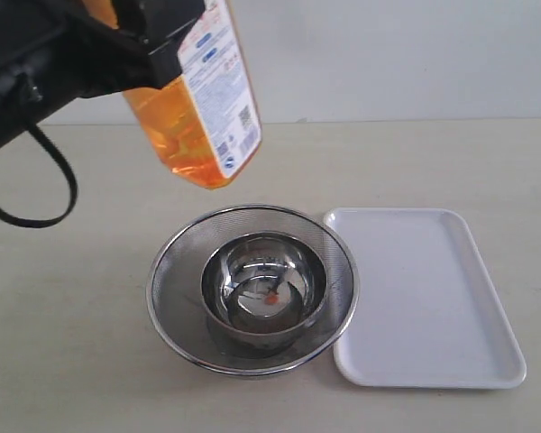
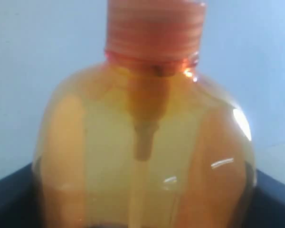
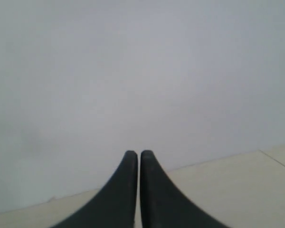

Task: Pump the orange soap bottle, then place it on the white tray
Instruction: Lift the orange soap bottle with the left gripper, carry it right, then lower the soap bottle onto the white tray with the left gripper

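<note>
Gripping the bottle (image 1: 191,135) in the left gripper (image 1: 167,32), tilted in the air above the strainer (image 1: 176,271). Pinching right gripper (image 3: 138,159) closed on nothing. Seeing the tray (image 1: 424,298) just right of the strainer.

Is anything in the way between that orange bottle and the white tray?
Nothing visible. The left gripper holds the orange soap bottle in the air; the steel strainer sits lower, beside the white tray, whose surface is bare.

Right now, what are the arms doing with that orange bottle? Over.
Left gripper clamped on orange soap bottle, lifted and tilted. Right gripper shut, empty. White tray bare, strainer rim crowding its edge.
</note>
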Action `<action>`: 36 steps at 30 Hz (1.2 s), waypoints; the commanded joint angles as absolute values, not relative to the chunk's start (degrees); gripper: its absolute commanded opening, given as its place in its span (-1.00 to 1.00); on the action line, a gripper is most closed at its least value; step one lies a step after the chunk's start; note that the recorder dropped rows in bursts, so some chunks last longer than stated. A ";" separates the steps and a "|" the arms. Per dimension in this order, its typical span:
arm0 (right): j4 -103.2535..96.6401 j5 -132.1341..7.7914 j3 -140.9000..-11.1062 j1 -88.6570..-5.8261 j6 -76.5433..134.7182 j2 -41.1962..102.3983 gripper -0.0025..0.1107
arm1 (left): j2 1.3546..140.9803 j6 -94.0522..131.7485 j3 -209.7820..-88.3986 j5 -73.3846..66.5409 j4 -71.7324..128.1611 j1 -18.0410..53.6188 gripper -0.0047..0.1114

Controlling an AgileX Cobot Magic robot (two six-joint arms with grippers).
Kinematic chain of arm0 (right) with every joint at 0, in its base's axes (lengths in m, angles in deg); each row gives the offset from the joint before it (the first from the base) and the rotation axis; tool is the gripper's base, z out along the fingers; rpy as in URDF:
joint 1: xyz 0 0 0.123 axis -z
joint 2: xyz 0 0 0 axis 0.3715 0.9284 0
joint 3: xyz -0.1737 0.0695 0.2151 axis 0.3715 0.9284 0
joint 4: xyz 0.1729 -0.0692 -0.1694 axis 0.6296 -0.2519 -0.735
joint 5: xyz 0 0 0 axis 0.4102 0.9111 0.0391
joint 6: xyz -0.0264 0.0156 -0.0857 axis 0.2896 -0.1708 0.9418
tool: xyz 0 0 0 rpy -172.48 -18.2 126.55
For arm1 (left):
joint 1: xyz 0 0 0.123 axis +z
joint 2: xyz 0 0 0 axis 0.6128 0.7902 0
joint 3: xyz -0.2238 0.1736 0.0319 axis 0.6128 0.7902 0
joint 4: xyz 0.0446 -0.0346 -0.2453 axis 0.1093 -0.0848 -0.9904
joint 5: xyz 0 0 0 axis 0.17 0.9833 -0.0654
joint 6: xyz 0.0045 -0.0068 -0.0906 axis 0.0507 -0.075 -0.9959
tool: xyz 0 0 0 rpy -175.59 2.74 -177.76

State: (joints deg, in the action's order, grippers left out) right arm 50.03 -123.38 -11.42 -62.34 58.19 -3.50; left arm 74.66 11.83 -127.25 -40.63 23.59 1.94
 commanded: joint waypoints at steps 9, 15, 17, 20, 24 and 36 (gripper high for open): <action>60.80 -130.81 -11.11 -62.36 63.48 -3.88 -0.96 | 88.30 11.14 -137.76 -47.49 24.59 -7.89 -0.84; 60.80 -131.87 -11.11 -62.36 63.48 -3.88 -0.96 | 94.24 10.72 -144.04 -47.58 24.46 -11.27 -0.84; 60.80 -132.13 -11.11 -62.36 63.48 -3.88 -0.96 | 96.01 10.50 -146.61 -47.47 24.17 -12.04 -0.84; 60.80 -132.13 -11.11 -62.36 63.37 -3.88 -0.96 | 99.11 10.50 -150.66 -46.37 22.59 -13.12 -0.84; 60.80 -132.13 -11.11 -62.36 63.37 -3.88 -0.96 | 103.75 10.50 -154.65 -46.26 22.09 -14.29 -0.84; 60.80 -132.13 -11.11 -62.36 63.13 -3.88 -0.96 | 115.62 13.57 -160.34 -46.61 21.62 -17.30 -0.84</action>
